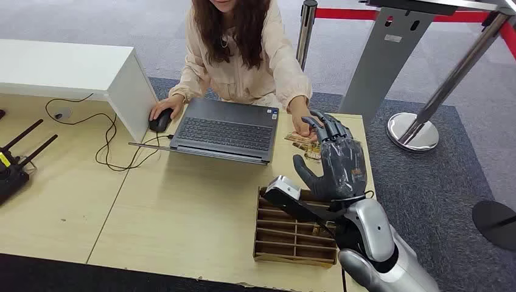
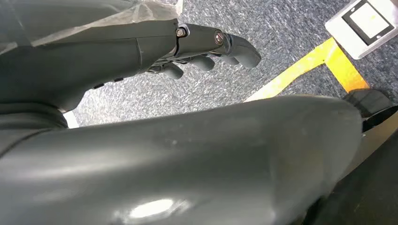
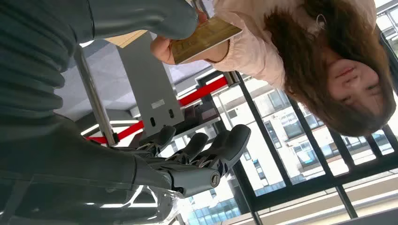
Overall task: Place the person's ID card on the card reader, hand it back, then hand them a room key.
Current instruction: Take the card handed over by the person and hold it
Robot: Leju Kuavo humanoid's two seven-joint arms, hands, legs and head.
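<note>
Wooden table (image 1: 182, 207) carries a laptop (image 1: 225, 129) and a slotted cardboard tray (image 1: 292, 234). Right hand (image 1: 336, 159) is raised over the table's far right, fingers apart, holding nothing. Person's hand (image 1: 299, 121) grips the card (image 3: 204, 37), long axis toward the robot. Left hand (image 2: 202, 49) hangs, fingers extended, empty.

One laptop (image 1: 225, 129), one mouse (image 1: 160, 121)

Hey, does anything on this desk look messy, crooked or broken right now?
Mostly tidy. The black cable lies in loose loops across the table, and the cardboard organizer near the right hand has ragged edges. The laptop sits at a slight angle.
</note>
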